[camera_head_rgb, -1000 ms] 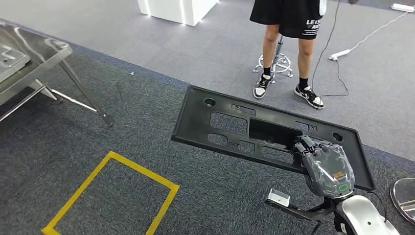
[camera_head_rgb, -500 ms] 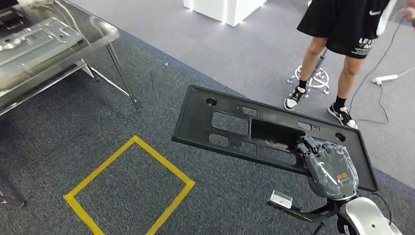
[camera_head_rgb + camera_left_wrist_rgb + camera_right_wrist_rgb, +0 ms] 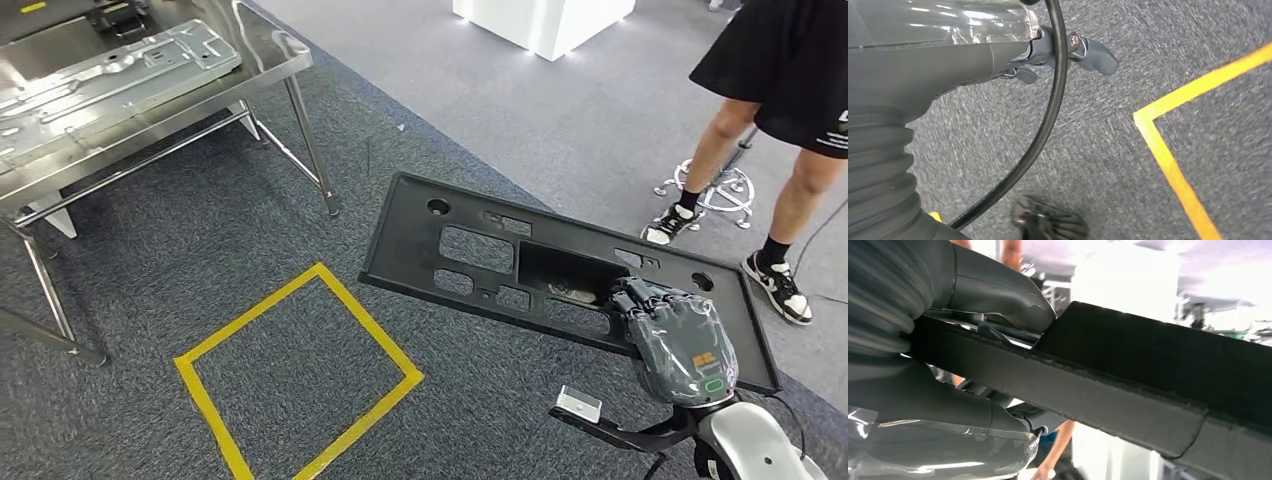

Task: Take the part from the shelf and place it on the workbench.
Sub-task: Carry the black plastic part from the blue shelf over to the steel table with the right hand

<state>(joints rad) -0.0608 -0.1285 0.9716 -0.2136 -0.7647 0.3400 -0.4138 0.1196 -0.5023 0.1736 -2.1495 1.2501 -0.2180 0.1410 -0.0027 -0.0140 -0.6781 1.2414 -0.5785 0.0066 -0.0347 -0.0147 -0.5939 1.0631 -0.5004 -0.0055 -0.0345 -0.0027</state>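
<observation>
We are in the carrying stage, as far as we can judge: the part (image 3: 560,275), a long black plastic panel with cut-outs, is already off the shelf and in the air over the grey carpet, not yet on the workbench (image 3: 270,70).

Our right hand (image 3: 672,335) holds the part near its right end, fingers curled over the edge of the central opening; in the right wrist view the thumb and fingers clamp the panel's thick edge (image 3: 1108,390) between them. The part hangs roughly level, tilted a little, its free end reaching out toward the yellow tape square (image 3: 300,375) on the floor.

Our left hand (image 3: 998,55) hangs over the carpet. We see a fingertip beside a black cable (image 3: 1048,115) and nothing in its grasp, but we cannot tell how far its fingers are spread.

The workbench, a steel table with a pressed metal sheet (image 3: 110,65) lying along its top, stands well apart from the part, its near right corner closest to it. A person (image 3: 790,130) stands beyond the part's held end.

What is left, in our judgement, is closing on the workbench, bringing the part over a bare stretch of its top, and letting go.
</observation>
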